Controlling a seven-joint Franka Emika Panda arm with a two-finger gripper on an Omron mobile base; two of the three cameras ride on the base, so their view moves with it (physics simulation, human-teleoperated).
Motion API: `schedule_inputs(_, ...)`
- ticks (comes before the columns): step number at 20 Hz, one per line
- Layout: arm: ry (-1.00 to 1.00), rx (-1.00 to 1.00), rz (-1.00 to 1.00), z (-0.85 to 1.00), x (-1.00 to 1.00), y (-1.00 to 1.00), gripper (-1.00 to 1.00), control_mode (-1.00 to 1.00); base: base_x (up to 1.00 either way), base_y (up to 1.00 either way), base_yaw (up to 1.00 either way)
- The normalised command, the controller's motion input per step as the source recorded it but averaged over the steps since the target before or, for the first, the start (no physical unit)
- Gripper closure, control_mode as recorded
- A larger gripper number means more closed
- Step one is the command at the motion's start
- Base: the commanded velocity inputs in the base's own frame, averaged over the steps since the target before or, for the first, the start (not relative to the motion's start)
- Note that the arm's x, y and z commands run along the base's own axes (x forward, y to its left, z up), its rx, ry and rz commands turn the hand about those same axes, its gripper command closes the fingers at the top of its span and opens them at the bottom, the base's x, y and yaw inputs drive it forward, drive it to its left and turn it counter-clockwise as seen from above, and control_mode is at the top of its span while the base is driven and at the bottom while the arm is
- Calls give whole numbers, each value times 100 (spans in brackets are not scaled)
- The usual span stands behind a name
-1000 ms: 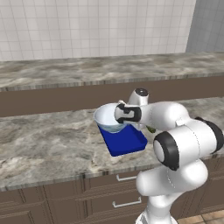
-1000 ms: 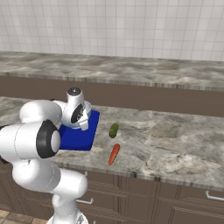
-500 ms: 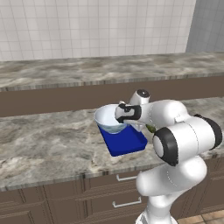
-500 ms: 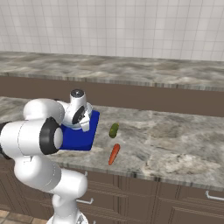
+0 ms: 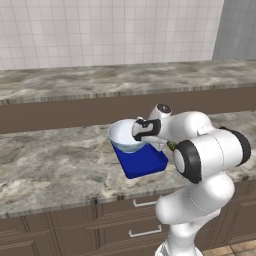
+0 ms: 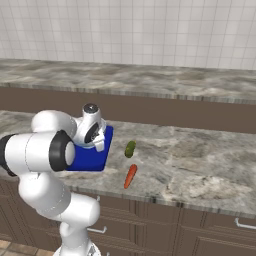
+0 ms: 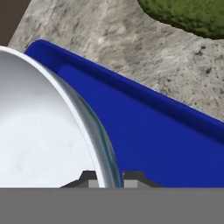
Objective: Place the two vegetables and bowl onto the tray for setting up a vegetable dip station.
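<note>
While the white arm folds in close over the marbled grey stone surface [image 5: 60, 165], you have the round, deep white bowl with the pale bluish-grey outside [image 5: 125, 135] pinched by its rim: in the hand view the two dark fingertips [image 7: 87, 177] sit either side of the thin wall of the bowl, so the jaws [image 7: 109, 178] are clenched on the rim, one tip inside and one outside. That edge grip makes sense, since the bowl is far too wide to span. You are carrying it over the far end of the shallow rectangular bright blue tray with the raised rim [image 5: 145, 162]; whether its base already touches the tray floor I cannot tell, though it looks just above or barely resting on it. The tray looks scarcely wider than the bowl, so you probably want it centred before letting go, or its foot may ride up on the rim. The short dark green oblong vegetable [image 6: 130, 148] lies on the surface just beside the tray's right edge, and the small slim orange carrot [image 6: 130, 176] lies nearer the front edge, apart from it. Both are not yet on the tray, so you are likely about a third of the way through.
</note>
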Motion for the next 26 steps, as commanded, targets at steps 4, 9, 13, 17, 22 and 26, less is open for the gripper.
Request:
schedule_inputs(4, 0, 0, 0, -8, 11, -3, 100, -100, 0, 0, 0)
schedule_inputs(9, 0, 0, 0, -7, 1, -3, 100, -100, 0, 0, 0)
schedule_inputs(13, 0, 0, 0, -6, 0, -5, 100, -100, 0, 0, 0)
schedule_inputs(17, 0, 0, -5, -2, -2, -7, -100, -100, 0, 0, 0)
schedule_inputs(22, 0, 0, -9, 0, 0, -6, -100, -100, 0, 0, 0)
schedule_inputs(26, 0, 0, -9, 0, 0, -5, -100, -100, 0, 0, 0)
